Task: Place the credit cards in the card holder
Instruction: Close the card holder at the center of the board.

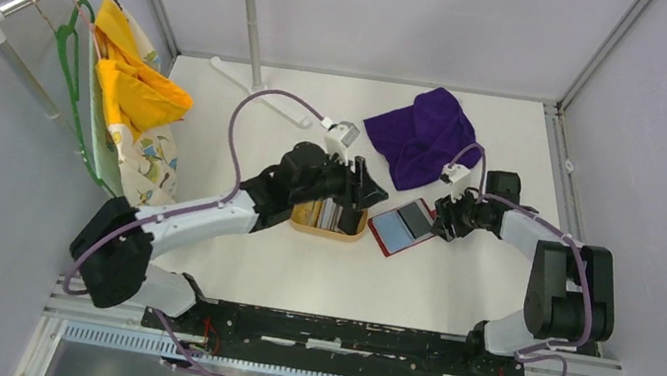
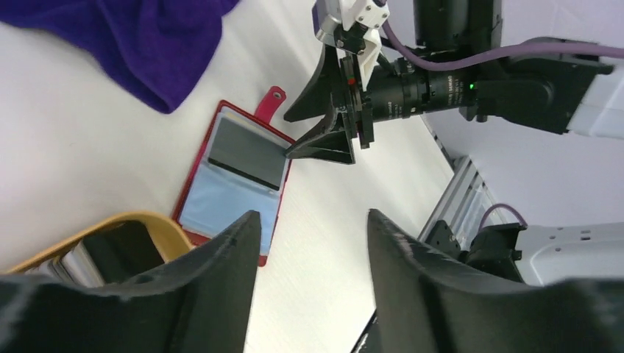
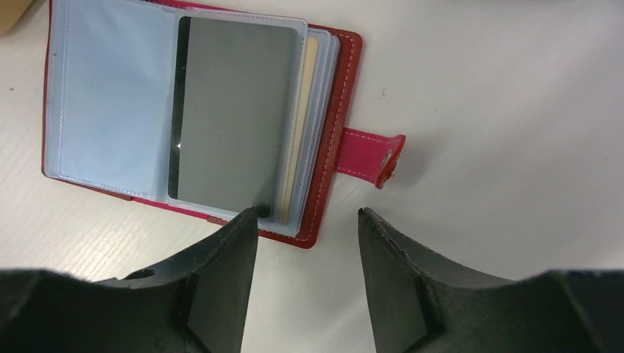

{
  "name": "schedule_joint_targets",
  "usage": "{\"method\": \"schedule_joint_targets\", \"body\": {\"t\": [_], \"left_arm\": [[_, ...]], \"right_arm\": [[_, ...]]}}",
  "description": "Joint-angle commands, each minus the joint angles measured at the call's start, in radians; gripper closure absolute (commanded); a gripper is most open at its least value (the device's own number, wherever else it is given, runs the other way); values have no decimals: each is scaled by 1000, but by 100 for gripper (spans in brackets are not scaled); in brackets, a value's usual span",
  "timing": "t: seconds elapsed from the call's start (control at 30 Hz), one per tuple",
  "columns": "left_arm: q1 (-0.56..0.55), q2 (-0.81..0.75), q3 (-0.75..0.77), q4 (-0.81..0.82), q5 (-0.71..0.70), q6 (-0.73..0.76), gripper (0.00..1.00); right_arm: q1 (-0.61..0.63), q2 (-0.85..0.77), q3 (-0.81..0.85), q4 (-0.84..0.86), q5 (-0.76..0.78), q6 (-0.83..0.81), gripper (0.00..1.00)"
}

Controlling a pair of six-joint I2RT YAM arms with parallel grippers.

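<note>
The red card holder (image 1: 391, 227) lies open and flat on the white table, snap tab pointing away from the tray. A dark grey credit card (image 3: 232, 118) sits inside one of its clear sleeves (image 3: 110, 95). More credit cards (image 1: 331, 214) stand on edge in the tan wooden tray (image 1: 328, 231). My left gripper (image 1: 371, 192) hovers over the tray's right end, open, with nothing between its fingers (image 2: 313, 213). My right gripper (image 1: 442, 214) is at the holder's right edge, open and empty (image 3: 307, 210); one fingertip (image 3: 246, 220) overlaps the card's near corner.
A crumpled purple cloth (image 1: 422, 136) lies behind the holder. A yellow and patterned garment (image 1: 134, 93) hangs on a green hanger at the left rail. A white bracket (image 1: 258, 97) lies at the back. Grey walls close in the table.
</note>
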Motion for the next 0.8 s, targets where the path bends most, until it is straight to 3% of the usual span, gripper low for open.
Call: {"method": "schedule_joint_targets", "body": {"t": [0.0,0.07,0.1,0.3,0.47,0.53,0.63,0.67,0.77], "left_arm": [[2,-158,-121,72,-172,11,25],[15,-187,-156,44,-179,-26,5],[24,-191,-165,38,-154,-48,1],[5,-190,-293,155,-28,-171,4],[-177,-226,-352,173,-202,-146,9],[-268,-235,-385,234,-293,-130,11],[-326,-220,-451,369,-374,-143,11],[-327,-204,-470,411,-386,-156,11],[-326,-160,-480,434,-425,-191,8]], "right_arm": [[-9,47,48,-34,-64,11,42],[-9,61,54,-78,-64,-19,44],[-9,63,57,-102,-67,-35,46],[-10,-15,35,-213,-72,-143,50],[-102,-218,12,-146,-95,-168,47],[-136,-293,-15,-68,-111,-162,37],[-150,-334,-78,91,-94,-57,9],[-150,-316,-89,140,-98,-25,4],[-150,-196,-55,167,-126,58,4]]}}
